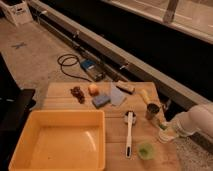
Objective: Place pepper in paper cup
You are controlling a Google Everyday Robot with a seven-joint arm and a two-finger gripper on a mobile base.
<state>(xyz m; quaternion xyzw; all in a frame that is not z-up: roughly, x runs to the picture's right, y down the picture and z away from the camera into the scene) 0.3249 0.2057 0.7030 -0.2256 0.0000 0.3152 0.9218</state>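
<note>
A pale paper cup (167, 135) stands at the right edge of the wooden table (60, 92). My white arm comes in from the right, and my gripper (163, 123) hangs right over the cup's mouth. A small green thing, which looks like the pepper (161, 120), shows at the gripper just above the cup. I cannot tell whether it is still held or rests in the cup.
A large yellow bin (57, 142) fills the table's front left. A white brush (129, 132), a small green cup (145, 150) and a dark can (151, 111) lie near the paper cup. Sponges, a yellow item and a brown snack lie farther back. A cable lies on the floor.
</note>
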